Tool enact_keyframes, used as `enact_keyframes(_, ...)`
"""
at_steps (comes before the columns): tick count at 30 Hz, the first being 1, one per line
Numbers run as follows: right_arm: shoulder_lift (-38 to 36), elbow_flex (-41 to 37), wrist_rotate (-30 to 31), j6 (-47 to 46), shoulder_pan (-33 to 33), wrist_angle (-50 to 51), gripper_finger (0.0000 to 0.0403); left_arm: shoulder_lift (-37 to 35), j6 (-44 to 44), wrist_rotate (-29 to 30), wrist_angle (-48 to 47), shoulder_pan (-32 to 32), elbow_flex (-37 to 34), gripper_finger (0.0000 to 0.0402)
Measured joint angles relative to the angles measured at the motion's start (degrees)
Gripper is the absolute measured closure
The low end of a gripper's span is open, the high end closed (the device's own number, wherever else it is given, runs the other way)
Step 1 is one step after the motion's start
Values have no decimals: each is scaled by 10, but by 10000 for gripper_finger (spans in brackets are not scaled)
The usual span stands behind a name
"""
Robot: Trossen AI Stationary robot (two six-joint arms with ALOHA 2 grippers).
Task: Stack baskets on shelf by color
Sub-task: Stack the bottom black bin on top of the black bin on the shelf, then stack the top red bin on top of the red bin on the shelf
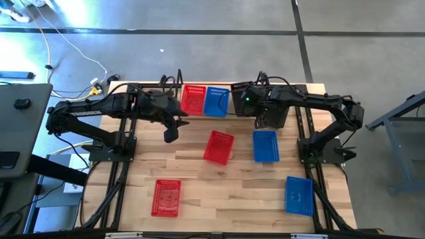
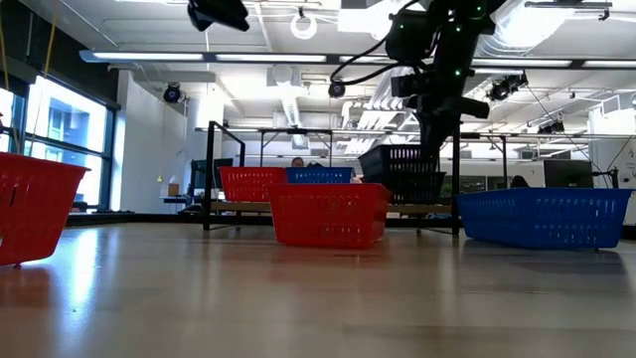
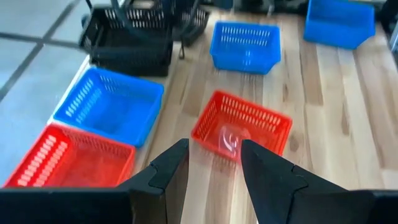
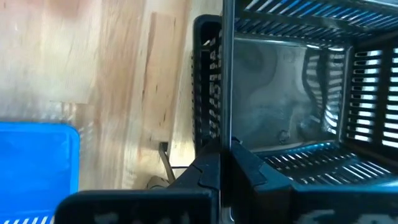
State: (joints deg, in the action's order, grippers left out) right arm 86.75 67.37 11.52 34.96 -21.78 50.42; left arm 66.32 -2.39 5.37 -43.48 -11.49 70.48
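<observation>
Baskets point(image 1: 218, 147) without legible labels

Red baskets point(image 1: 218, 147); blue baskets point(image 1: 265, 146); black baskets point(image 1: 272, 114).

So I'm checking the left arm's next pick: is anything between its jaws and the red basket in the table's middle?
Nothing visible. The left gripper hovers open above bare wood, and the red basket lies just ahead with no other basket between them.
</observation>
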Motion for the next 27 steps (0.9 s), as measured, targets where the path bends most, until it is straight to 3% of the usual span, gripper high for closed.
enact_keyframes(8, 0, 0, 21, -5, 0, -1, 394, 21, -1, -3, 35, 0, 0, 266)
enact_keyframes(19, 0, 2, 19, -33, 0, 2, 302, 74, -5, -7, 34, 1, 0, 266)
enact_keyframes(27, -1, 65, -1, -110, 1, 43, 285, 114, 2, -14, 34, 12, 0, 266)
